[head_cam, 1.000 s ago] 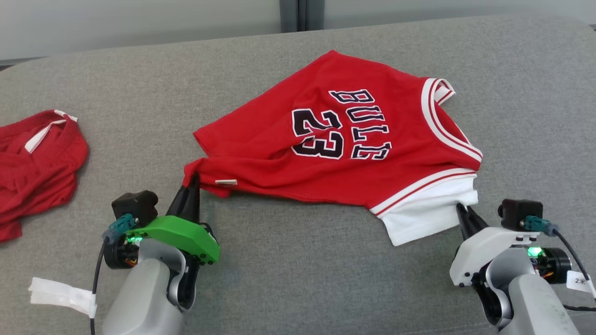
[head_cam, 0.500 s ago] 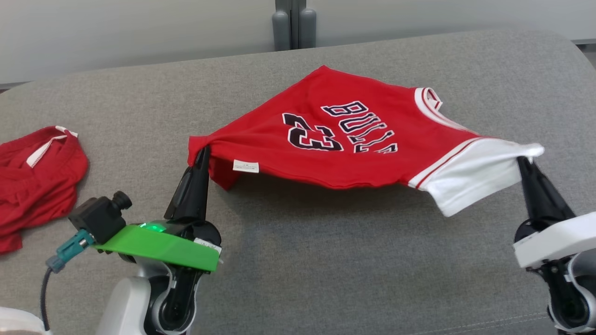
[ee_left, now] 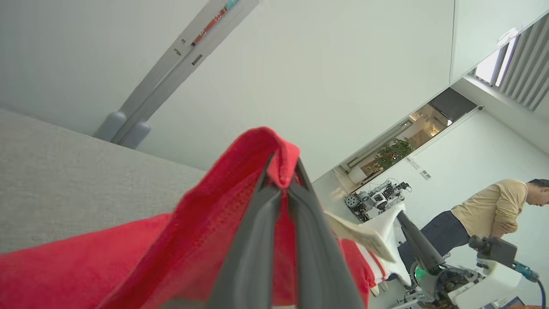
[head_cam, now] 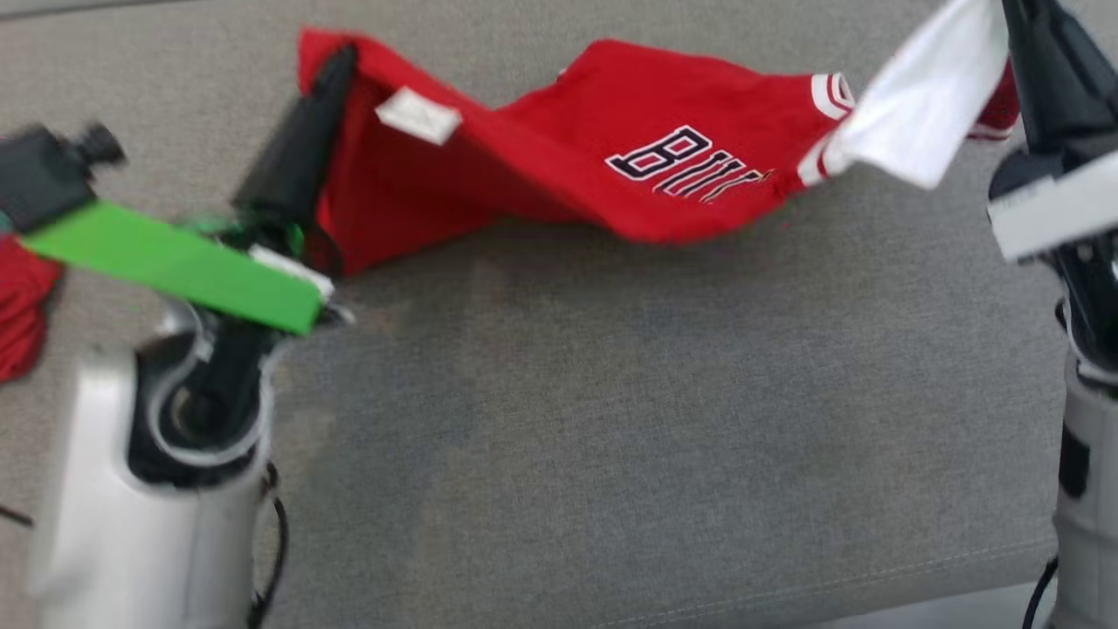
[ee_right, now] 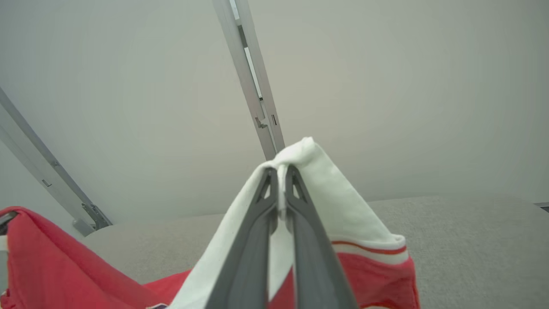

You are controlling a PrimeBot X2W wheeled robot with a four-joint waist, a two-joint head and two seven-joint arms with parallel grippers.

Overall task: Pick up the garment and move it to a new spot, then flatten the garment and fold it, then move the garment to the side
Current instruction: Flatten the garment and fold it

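Red Bulls jersey [head_cam: 664, 166]: suspended above grey upholstered surface [head_cam: 611, 393], sagging between grippers. Left gripper [head_cam: 341, 63]: clamped on red hem corner. Right gripper [ee_right: 279, 174]: clamped on white sleeve. Second red garment [head_cam: 22, 314]: far left edge.

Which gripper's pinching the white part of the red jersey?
The white-housed right gripper: it clamps the red jersey's white sleeve; the green-housed left gripper clamps red cloth.

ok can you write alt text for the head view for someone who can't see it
A red basketball jersey hangs stretched between two grippers above a grey fabric surface, its middle sagging. The left gripper pinches a red corner at upper left; the right gripper pinches the white sleeve at upper right. Another red garment lies at the left edge.
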